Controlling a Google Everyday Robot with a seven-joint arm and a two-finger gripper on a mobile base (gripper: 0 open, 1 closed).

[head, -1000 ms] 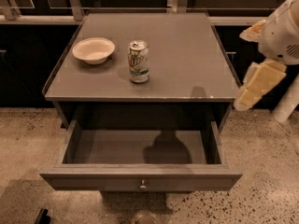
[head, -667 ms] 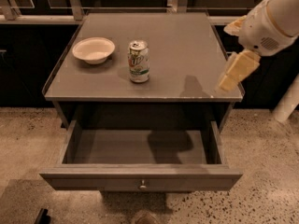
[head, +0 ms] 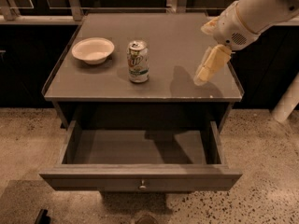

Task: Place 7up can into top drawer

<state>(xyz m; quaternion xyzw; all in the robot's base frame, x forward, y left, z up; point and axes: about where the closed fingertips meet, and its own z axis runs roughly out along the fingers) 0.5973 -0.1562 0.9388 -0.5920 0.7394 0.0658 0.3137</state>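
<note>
Leftward is how the arm [head: 254, 10] has travelled since the earlier frames: it came in from the right edge of the frame and now reaches over the right part of the tabletop [head: 182, 36], while the can, the bowl and the drawer lie just as they did. White and thick, the arm slants down from the upper right corner, and its rounded wrist sits above the tabletop's right edge. From there the cream-coloured gripper [head: 204, 73] points down and to the left, tilted, hanging over the right front part of the top with its shadow [head: 182, 83] just to its left. It holds nothing, and whether it is set wide or narrow cannot be told from this angle. The can [head: 138, 61] stands upright on the tabletop left of centre, well apart from the gripper, its silver top with pull tab facing up. Its label is white and green with a green logo on the side facing the camera; the lettering is too blurred to read surely. The bowl [head: 93, 50], shallow and cream, sits just beside the can toward the upper left. Below, in the lower half of the frame, the drawer [head: 140, 176] is pulled fully out, its grey inside bare and partly shadowed, with a small round knob [head: 143, 185] at the middle of its flat front. Speckled floor [head: 266, 171] lies around the cabinet.
</note>
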